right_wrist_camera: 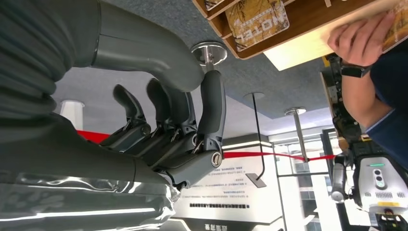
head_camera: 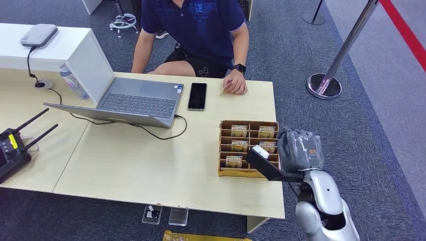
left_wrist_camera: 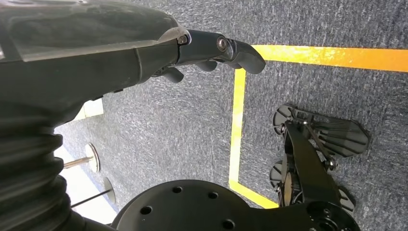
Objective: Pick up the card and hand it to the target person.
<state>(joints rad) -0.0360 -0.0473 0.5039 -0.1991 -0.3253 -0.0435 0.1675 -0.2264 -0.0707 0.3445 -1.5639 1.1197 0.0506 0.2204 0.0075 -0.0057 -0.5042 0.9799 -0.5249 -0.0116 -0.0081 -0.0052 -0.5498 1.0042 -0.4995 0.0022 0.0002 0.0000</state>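
Robot's right hand [head_camera: 300, 149] hovers beside the card tray [head_camera: 223, 148] at the table's right edge, fingers [right_wrist_camera: 168, 120] loosely curled, holding nothing. Cards [head_camera: 239, 145] sit upright in slots, easy to pinch. Seated person's hand [head_camera: 235, 83] already holds one card [head_camera: 224, 89].

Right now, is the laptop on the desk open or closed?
Open. The laptop has its lid raised, with the keyboard and touchpad exposed, facing the seated person. Whether its screen is on cannot be told from behind.
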